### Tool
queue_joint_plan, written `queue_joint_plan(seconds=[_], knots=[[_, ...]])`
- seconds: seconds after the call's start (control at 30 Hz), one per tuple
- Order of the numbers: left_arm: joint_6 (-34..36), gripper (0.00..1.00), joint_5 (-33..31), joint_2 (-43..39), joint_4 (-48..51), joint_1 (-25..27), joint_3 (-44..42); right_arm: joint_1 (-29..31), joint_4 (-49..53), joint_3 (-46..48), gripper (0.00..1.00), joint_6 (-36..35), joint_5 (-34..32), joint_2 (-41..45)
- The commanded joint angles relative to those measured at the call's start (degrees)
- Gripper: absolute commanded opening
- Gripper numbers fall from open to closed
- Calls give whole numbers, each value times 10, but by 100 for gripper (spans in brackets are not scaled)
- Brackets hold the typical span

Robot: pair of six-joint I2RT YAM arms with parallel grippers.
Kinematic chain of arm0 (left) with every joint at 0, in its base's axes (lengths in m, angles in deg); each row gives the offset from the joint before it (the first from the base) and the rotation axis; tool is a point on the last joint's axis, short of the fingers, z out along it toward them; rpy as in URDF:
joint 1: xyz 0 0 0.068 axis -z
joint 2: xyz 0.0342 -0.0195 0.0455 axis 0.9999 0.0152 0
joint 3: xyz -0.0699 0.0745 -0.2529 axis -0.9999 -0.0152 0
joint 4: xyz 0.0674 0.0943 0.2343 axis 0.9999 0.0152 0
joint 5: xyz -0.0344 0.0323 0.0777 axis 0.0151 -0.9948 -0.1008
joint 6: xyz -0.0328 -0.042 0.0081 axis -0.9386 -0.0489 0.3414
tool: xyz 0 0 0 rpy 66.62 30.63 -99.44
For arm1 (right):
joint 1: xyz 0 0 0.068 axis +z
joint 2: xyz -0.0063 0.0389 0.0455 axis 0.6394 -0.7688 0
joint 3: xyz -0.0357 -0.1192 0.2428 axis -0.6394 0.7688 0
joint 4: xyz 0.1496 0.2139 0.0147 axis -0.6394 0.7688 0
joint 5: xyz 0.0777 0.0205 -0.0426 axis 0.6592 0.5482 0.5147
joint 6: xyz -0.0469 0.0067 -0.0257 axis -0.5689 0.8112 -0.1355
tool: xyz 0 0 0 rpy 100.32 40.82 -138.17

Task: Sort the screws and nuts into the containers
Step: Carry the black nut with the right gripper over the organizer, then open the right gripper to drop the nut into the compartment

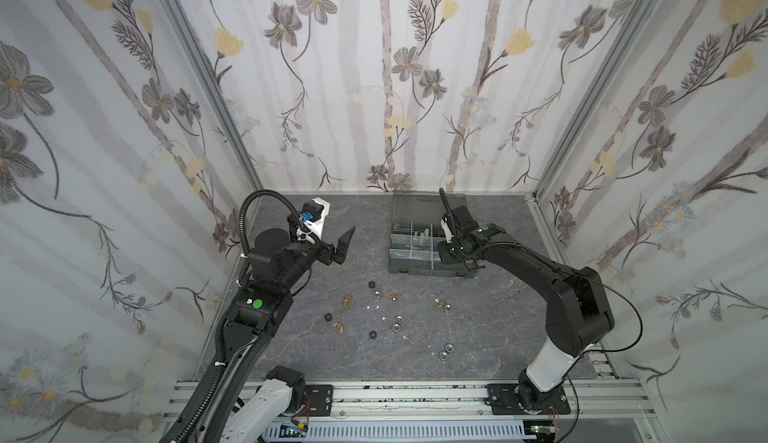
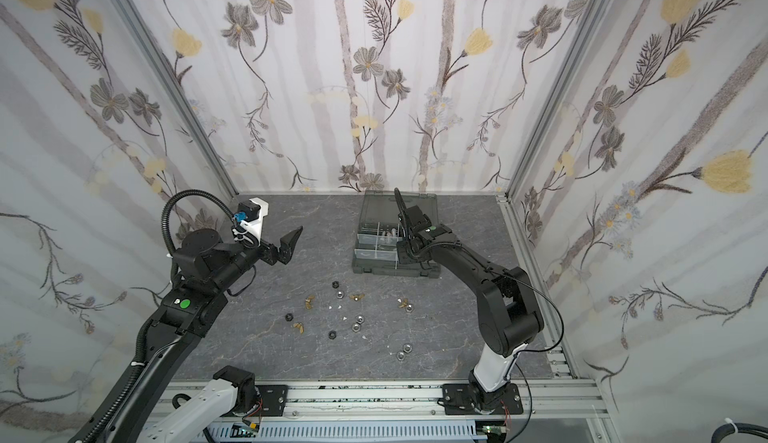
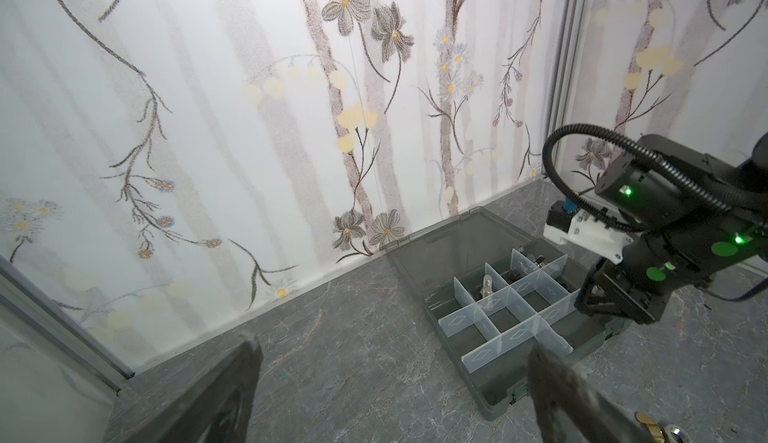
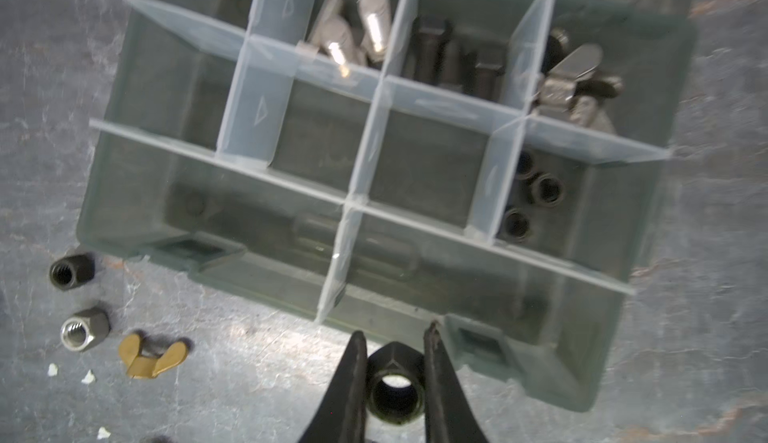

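Observation:
In the right wrist view my right gripper (image 4: pixel 395 339) is shut on a black hex nut (image 4: pixel 395 395), just off the near wall of the dark grey organiser case (image 4: pixel 124 229). Its containers hold silver screws (image 4: pixel 365 25), black screws (image 4: pixel 453 58), silver wing nuts (image 4: pixel 577 83) and black nuts (image 4: pixel 536 195). Loose nuts lie on the table in front of the case (image 1: pixel 415 272): black ones (image 1: pixel 372 284), silver ones (image 1: pixel 398 319) and brass wing nuts (image 1: pixel 347 301). My left gripper (image 1: pixel 347 242) hangs open and empty, left of the case.
The case's smoky lid (image 1: pixel 419 208) lies open against the back wall. Small white specks (image 1: pixel 374 307) are scattered among the nuts. Floral walls close in the grey stone-patterned table (image 1: pixel 498 337) on three sides. A metal rail (image 1: pixel 415 395) runs along the front.

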Motion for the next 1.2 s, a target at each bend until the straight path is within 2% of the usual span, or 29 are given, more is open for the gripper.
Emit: queue_joint_plan(seconds=[0.0, 0.3, 0.73, 1.0, 1.17], knots=[[8, 100, -1, 4, -20, 0, 10, -22, 19, -24, 17, -38, -17, -18], [8, 100, 1, 18, -21, 0, 15, -61, -4, -62, 17, -55, -28, -103], [9, 100, -3, 38, -18, -1, 21, -74, -36, -77, 18, -55, -34, -153], [11, 100, -5, 33, -17, 0, 24, -75, -32, -87, 35, -63, -41, -144], [18, 100, -8, 16, -17, 0, 18, -54, -6, -97, 35, -53, -42, -125]])
